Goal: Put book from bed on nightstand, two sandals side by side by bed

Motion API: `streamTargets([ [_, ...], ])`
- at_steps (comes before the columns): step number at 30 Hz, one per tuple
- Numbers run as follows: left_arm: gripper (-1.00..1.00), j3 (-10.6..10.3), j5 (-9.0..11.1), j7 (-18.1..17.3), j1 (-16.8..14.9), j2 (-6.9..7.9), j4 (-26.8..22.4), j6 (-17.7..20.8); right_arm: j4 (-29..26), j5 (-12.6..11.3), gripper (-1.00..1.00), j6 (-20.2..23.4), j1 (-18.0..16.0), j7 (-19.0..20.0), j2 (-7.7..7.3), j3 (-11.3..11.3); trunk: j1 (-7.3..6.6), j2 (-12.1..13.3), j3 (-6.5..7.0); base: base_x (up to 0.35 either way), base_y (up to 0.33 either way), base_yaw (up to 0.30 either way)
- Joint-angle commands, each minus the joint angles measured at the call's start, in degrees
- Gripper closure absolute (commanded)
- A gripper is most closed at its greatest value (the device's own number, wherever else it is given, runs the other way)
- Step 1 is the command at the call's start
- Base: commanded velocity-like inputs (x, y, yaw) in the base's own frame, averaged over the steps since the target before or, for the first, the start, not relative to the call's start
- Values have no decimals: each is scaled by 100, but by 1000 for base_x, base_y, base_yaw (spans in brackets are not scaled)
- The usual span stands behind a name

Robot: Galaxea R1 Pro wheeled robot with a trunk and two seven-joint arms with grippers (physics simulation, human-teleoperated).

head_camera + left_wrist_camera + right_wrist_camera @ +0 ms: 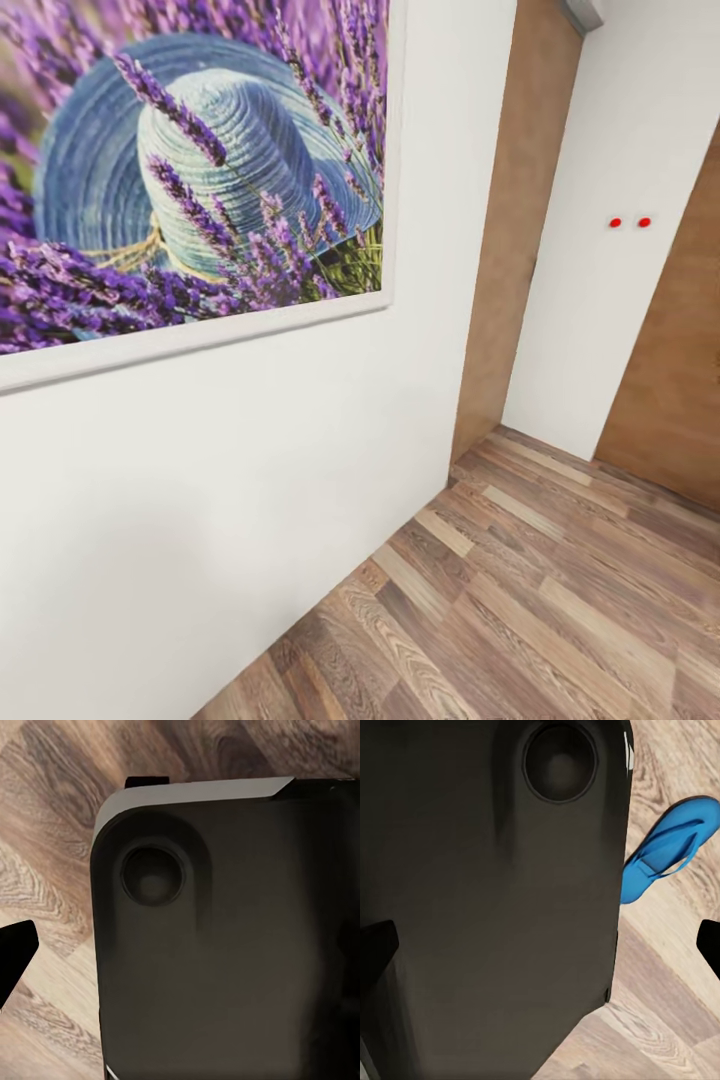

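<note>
Head: white wall point(250, 480) close ahead, lavender-and-hat picture point(190, 170) hung on it; plank floor point(520, 600) below, brown door point(515, 210) beyond, two red dots point(629, 222) on far wall.

Left wrist: dark robot body point(225, 945) over floor; one dark fingertip point(15, 956) at edge, claw state unclear.

Right wrist: blue sandal point(671, 844) flat on floor beside dark body; fingertips point(376, 945) at both edges, spread apart, holding nothing.

No readable text, labels, brands or numbers; wall picture point(190, 170) bears lavender and hat, no lettering.

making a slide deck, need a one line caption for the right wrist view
Right wrist view: a blue sandal lying on the wood-plank floor beside the robot's dark body.
</note>
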Motion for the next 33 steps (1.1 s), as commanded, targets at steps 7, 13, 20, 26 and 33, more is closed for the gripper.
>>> streamTargets([
  [7, -100, -2, -8, -5, -5, 7, 0, -15, -1, -1, -100, 5, -1, 1, -1, -2, 0, -2, -4, 156, 0, -39],
  [13, -100, -2, -9, -6, -5, 8, 0, -15, -1, 3, -100, 5, -1, -4, -1, -2, 0, -2, -4, 316, 0, -3],
  [20, -100, -2, -8, -6, -3, 8, 0, -15, -1, 0, -100, 5, -1, -16, -1, -2, 0, -2, -4, 331, 0, -32],
  [26, -100, -2, -8, -6, -1, 8, 0, -15, -3, -1, -100, 5, -1, -22, -1, -4, 0, -2, -4, 281, 0, -188],
  [33, -100, -2, -8, -4, -1, 8, 0, -15, -1, -1, -100, 5, -1, -22, -1, -8, 0, -2, -4, 72, 0, -263],
])
